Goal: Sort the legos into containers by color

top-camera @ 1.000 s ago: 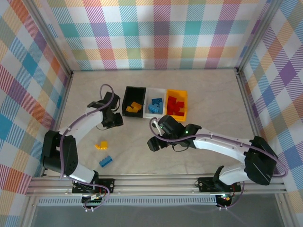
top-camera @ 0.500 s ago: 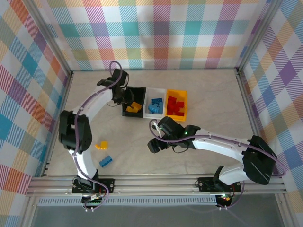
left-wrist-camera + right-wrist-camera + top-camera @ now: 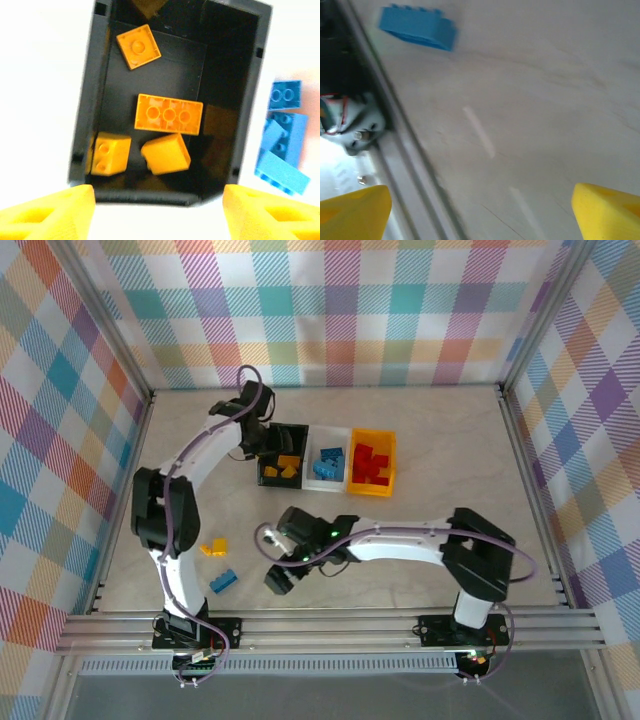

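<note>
Several orange legos lie in the black bin.

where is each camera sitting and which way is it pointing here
Top external: above and behind the bases, looking down on the pale table; both arms show, left gripper over the black plastic bin, right gripper near the front.
Left wrist: aimed down into that bin; its yellow fingertips at the bottom corners.
Right wrist: aimed down at the table and a loose blue studded brick; yellow fingertips likewise.
Shared: top also shows that bin and brick.
</note>
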{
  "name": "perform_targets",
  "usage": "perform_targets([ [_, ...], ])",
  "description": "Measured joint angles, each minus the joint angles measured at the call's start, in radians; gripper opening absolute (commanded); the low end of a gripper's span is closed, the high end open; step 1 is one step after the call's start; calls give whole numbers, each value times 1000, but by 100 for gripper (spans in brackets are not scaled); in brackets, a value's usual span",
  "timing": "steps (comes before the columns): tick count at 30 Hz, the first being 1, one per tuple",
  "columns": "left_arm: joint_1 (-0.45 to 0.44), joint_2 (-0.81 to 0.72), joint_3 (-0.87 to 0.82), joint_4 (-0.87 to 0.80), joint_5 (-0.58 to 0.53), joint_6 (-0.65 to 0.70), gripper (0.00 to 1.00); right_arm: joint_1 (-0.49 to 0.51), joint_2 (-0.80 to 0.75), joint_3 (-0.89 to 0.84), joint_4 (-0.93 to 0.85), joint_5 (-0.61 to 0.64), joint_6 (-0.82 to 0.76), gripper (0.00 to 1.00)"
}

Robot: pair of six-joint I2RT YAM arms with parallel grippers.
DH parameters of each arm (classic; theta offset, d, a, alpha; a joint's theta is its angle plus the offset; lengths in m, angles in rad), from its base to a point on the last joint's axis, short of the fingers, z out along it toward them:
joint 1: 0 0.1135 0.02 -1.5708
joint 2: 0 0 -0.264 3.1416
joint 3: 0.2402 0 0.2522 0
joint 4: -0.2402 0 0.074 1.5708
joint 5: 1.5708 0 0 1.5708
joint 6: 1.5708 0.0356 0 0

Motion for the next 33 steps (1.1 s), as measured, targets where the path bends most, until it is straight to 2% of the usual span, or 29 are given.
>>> perform_targets([
  [6, 21, -352, -122, -64, -88, -3, 82, 64, 208, 241, 8, -34, -31, 100],
  [11, 72, -528, -223, -111, -134, -3, 86, 87, 338, 387, -18, -32, -31, 100],
  [20, 100, -560, -290, -160, -151, -1, 87, 94, 498, 582, -105, 35, -26, 100],
  [27, 127, -576, -309, -161, -143, 5, 87, 106, 548, 667, -162, 111, -18, 100],
  [33, 154, -583, -336, -160, -127, 10, 87, 116, 559, 689, -185, 176, -4, 89],
])
